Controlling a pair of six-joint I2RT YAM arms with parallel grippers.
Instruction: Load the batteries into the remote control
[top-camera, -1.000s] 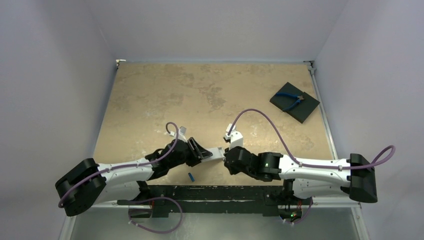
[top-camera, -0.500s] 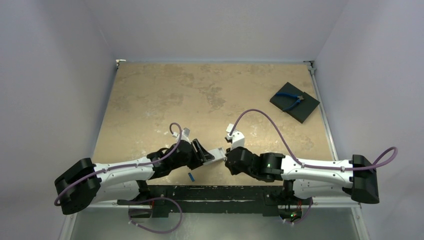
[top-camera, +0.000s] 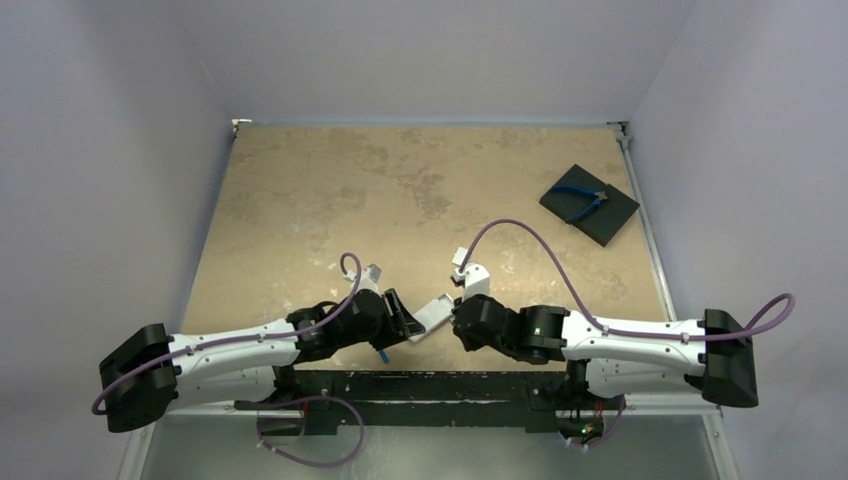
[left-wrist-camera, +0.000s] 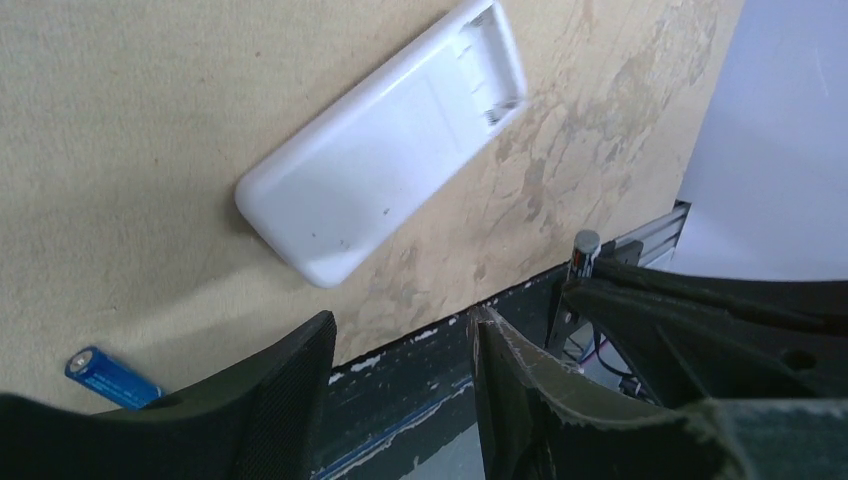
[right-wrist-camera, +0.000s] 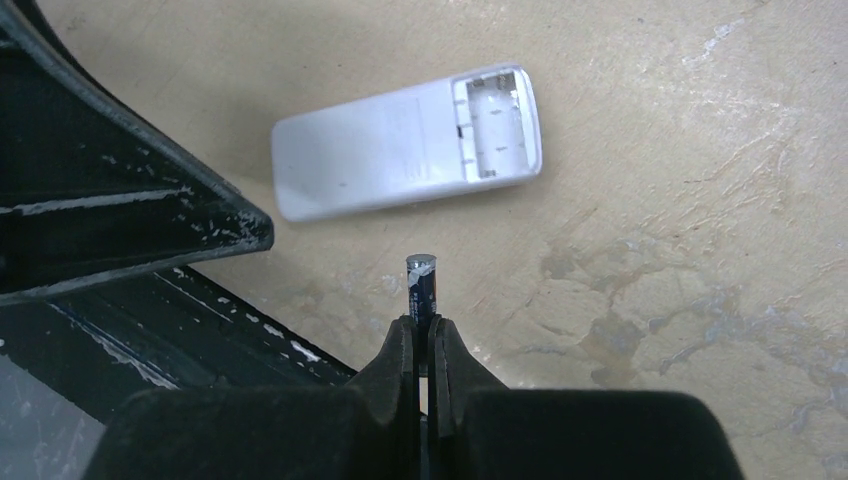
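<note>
Tan tabletop (top-camera: 400, 180) bears remote control (right-wrist-camera: 380, 165); lilac walls (top-camera: 430, 50).

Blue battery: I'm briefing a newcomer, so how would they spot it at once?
On the tan table, look at the near edge, by the left end effector. The blue battery lies there, near the white remote control. It is bright blue and loose; the dark battery is clamped in the right end effector.

No word, brand or number can be read anywhere. The dark battery (right-wrist-camera: 422, 285), pinched in the right gripper's (right-wrist-camera: 422, 328) fingertips, carries pale marks on its wrap just above the tips, possibly print, too blurred to make out. The blue battery (left-wrist-camera: 108, 377), lying just outside one finger of the left gripper (left-wrist-camera: 405, 330), shows faint specks, equally illegible.
</note>
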